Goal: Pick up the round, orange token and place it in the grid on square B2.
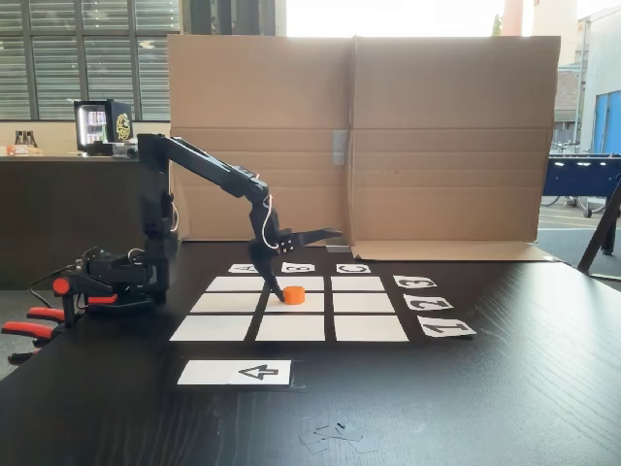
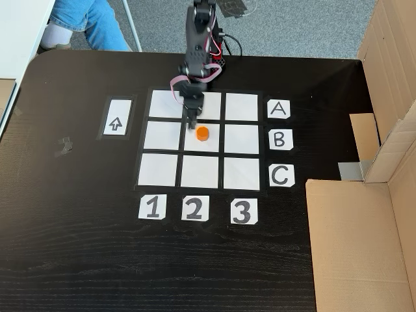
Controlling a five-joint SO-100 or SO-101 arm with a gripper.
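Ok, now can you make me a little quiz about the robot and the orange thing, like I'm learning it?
1. True or false: the orange token lies on the centre square of the grid.
2. Pick one. The gripper is: A) shut on the token, B) open, with one finger down beside the token, C) shut on nothing.
3. Fill the gap: in a fixed view, the number card at the foot of the token's column reads ___.

Key: 1 true. 2 B. 3 the number 2.
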